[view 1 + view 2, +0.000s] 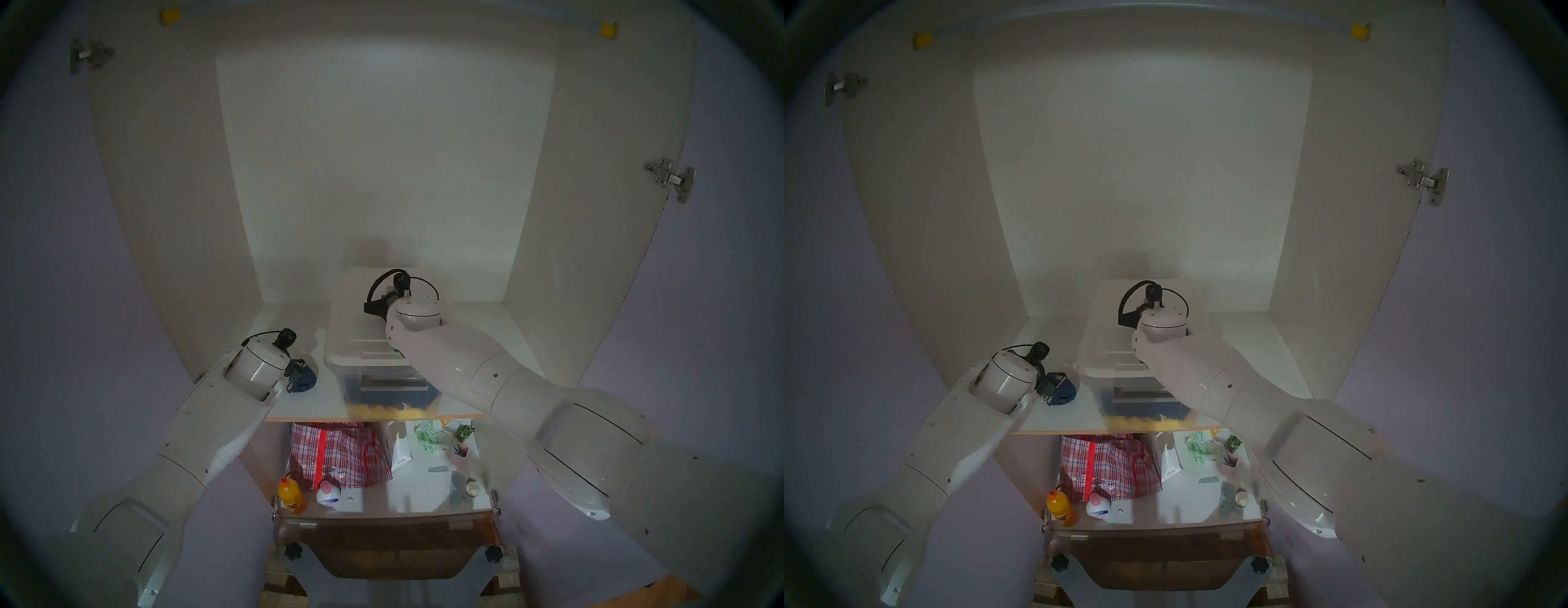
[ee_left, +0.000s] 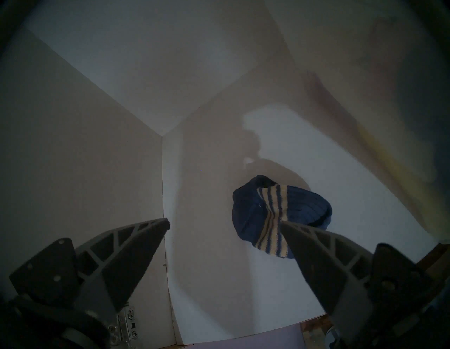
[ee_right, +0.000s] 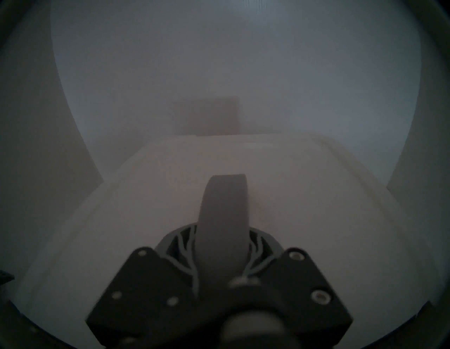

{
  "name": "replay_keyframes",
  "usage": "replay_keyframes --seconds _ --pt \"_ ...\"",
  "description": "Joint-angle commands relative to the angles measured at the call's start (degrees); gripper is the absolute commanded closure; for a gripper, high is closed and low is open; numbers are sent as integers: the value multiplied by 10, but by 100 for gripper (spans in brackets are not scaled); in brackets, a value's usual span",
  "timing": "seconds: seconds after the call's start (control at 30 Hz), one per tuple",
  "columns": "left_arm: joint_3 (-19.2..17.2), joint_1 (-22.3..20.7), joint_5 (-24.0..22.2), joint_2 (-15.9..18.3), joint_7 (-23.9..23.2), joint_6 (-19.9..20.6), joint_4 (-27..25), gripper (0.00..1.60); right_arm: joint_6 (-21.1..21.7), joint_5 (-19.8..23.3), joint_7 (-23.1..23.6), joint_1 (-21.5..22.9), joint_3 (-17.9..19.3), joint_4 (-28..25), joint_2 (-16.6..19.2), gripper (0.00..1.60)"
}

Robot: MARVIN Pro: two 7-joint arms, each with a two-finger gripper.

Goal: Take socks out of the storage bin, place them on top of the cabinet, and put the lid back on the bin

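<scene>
Left pincer [image 2: 225, 225] spread wide — socks [image 2: 275, 214] beside one fingertip; right pincer [image 3: 222, 240] clamps lid [image 3: 304, 195] strap.

Walls: pale lilac [image 1: 63, 297] on both sides of the opening, plain and unmarked.
Light: dim and cool, brightest high up at the middle, with soft shadows lower down.
Lower shelf: white [image 1: 382, 501], cluttered with a red checked bag [image 1: 339, 454], an orange bottle [image 1: 292, 494], a white bottle with a pink cap [image 1: 329, 494] and a small potted plant [image 1: 463, 433].
Below the shelf: dark brown wood [image 1: 382, 547], with two black knobs [image 1: 292, 552] at its sides.
Floor: hardly visible; cannot tell its surface.
</scene>
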Motion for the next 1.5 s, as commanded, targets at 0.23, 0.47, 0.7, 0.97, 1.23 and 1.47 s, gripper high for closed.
replay_keyframes --seconds 0.23,0.47,0.7,0.97,1.23,1.47 --pt "-3 -14 0 1 -1 -2 -14 0 8 -13 -78 -13 -11 -77 7 160" --pt "-3 -14 0 1 -1 -2 -13 0 4 -15 -84 5 -14 -44 -30 160" --pt "-3 -14 0 1 -1 -2 -14 0 -9 -19 -84 2 -18 -38 -44 160" --pt "-3 -14 0 1 -1 -2 -13 0 -9 -20 -91 1 -10 -57 -14 160" --pt "-3 -14 0 1 -1 -2 -14 0 -6 -16 -68 0 -8 -66 11 160" --pt "-3 -14 0 1 -1 -2 -14 0 0 -2 -35 -2 -5 -58 6 160"
